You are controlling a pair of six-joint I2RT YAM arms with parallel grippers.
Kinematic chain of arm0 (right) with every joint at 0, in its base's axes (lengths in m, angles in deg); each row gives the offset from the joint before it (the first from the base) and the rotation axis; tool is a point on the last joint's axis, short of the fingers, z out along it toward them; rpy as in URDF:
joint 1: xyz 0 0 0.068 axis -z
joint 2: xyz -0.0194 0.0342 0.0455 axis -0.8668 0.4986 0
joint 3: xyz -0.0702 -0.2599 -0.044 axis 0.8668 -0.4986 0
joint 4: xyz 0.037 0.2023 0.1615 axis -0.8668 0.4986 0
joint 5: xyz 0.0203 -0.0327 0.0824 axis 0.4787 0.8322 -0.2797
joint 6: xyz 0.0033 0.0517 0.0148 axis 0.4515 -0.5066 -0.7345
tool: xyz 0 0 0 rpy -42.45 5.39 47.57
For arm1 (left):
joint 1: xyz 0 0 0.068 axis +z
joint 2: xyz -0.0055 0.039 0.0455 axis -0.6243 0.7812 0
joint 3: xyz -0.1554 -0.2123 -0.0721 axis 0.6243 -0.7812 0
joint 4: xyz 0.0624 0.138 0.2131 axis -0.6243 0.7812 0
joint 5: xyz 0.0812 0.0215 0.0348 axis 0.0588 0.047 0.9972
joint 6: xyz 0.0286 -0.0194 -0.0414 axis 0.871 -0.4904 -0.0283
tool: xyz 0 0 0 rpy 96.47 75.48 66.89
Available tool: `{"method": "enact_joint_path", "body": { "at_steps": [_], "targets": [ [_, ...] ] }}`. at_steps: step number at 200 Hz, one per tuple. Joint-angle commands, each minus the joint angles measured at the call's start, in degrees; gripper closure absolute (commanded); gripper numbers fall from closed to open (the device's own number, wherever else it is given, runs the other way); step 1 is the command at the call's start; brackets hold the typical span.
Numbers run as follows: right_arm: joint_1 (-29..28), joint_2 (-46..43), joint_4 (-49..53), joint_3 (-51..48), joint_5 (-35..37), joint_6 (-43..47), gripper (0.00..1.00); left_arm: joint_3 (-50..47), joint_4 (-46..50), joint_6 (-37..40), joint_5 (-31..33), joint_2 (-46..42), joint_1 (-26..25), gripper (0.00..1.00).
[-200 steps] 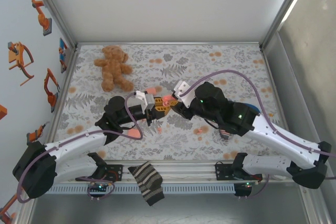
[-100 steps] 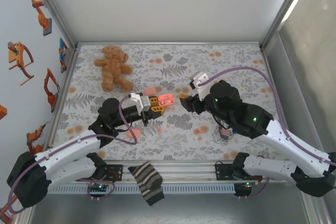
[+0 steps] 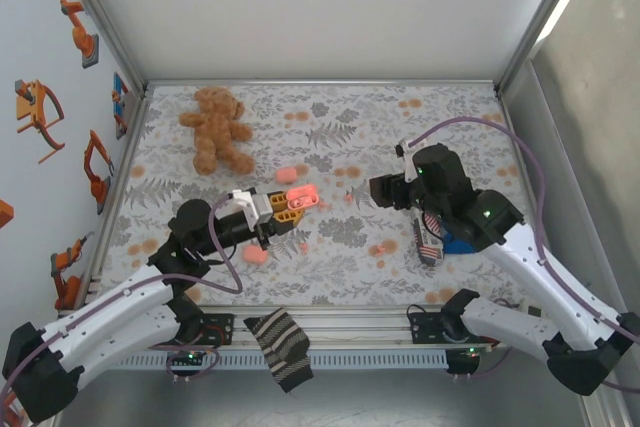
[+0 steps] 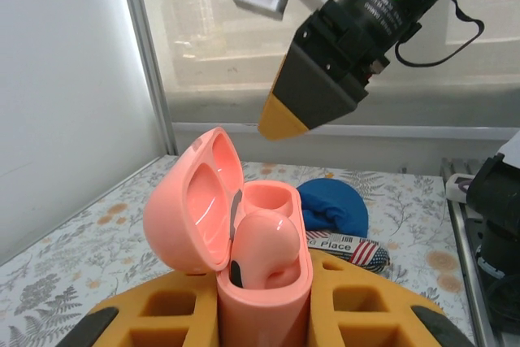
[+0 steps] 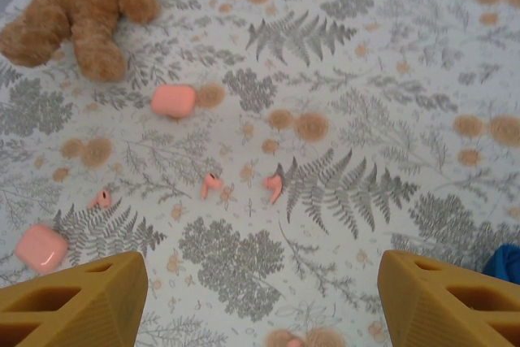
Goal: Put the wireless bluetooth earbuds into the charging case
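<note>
Left wrist: earbud [image 4: 264, 243] sits in upright case [image 4: 262, 314], stem apparently down.

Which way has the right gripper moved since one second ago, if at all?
Yes. The right gripper has drawn back to the right, away from the teddy bear and from the open charging case that the left gripper holds.

The open salmon-pink charging case [image 4: 260, 306] is smooth, glossy plastic, and the small salmon-pink earbud [image 4: 266, 241] sitting in it has the same shine. The left gripper's orange fingers [image 4: 398, 302] look like matt plastic with a slightly grainy skin; the right gripper's orange fingers [image 5: 106, 298] look the same. The floral cloth [image 5: 341, 119] on the bench is matt printed fabric. The brown teddy bear [image 5: 81, 6] is fuzzy plush. The grey frame rail [image 3: 330, 319] is bare metal with a dull sheen.
</note>
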Motion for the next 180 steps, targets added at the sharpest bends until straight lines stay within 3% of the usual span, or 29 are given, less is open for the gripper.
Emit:
{"method": "enact_joint_path", "body": {
  "at_steps": [1,69,114,180],
  "targets": [
    [2.3,2.4,3.4,-2.5,-6.5,-5.2,0.27,-0.4,2.9,2.3,1.3,-2.6,-0.3,1.0],
    [5.8,9.3,3.8,-12.6,-11.6,-13.0,0.31,-1.6,5.6,2.4,1.5,-6.6,-0.4,1.0],
    [5.8,11.1,-4.1,-22.2,-14.7,-18.3,0.25,-3.3,5.8,2.5,2.0,-8.7,-0.3,1.0],
    [5.7,18.9,-9.0,-23.2,-16.1,-19.4,0.33,-4.0,5.7,2.2,2.5,-9.7,-0.3,1.0]
  ]
}}
